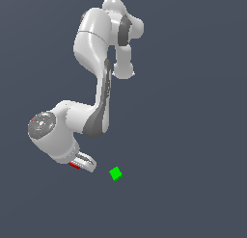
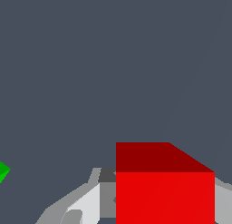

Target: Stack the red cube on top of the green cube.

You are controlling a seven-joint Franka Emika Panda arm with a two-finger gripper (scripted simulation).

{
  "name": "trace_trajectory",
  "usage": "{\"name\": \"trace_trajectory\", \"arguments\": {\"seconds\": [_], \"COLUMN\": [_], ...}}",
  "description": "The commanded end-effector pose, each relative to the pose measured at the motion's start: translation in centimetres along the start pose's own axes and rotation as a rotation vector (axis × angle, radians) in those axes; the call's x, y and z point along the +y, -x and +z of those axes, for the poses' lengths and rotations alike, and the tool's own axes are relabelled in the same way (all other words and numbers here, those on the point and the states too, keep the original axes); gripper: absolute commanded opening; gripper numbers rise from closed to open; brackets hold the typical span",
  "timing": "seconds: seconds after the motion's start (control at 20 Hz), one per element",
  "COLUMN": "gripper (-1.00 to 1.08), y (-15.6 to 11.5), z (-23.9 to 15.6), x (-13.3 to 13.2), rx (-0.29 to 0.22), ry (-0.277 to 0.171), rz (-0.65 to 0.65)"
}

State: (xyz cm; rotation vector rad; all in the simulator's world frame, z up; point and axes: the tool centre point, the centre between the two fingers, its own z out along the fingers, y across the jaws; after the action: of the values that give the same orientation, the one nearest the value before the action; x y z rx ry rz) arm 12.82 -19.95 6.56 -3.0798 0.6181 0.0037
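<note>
The red cube (image 2: 164,191) fills the space between my gripper's (image 2: 158,209) two fingers, and both pads press against its sides. In the exterior view only a thin red sliver of the red cube (image 1: 74,165) shows beneath the gripper (image 1: 80,163), which is shut on it. The green cube (image 1: 115,173) lies on the grey floor a short way toward the exterior view's right of the gripper, apart from it. Only a corner of the green cube (image 2: 2,171) shows at the edge of the wrist view.
The white arm (image 1: 99,95) reaches from its base at the top of the exterior view down to the gripper. A flat dark grey floor (image 1: 193,136) lies all around.
</note>
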Motion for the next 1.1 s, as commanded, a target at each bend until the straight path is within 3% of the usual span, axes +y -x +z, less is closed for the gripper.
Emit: {"name": "trace_trajectory", "arguments": {"seconds": [0.0,0.35,0.75,1.05], "gripper": [-1.0,-1.0,-1.0,-1.0], "y": [0.0,0.0,-0.1,0.6], "z": [-1.9,-5.0,-5.3,-4.3], "x": [0.0,0.0,-0.2,-3.2], "rx": [0.002,0.002,0.003,0.003], "ry": [0.0,0.0,0.0,0.0], "rz": [0.0,0.0,0.0,0.0]}}
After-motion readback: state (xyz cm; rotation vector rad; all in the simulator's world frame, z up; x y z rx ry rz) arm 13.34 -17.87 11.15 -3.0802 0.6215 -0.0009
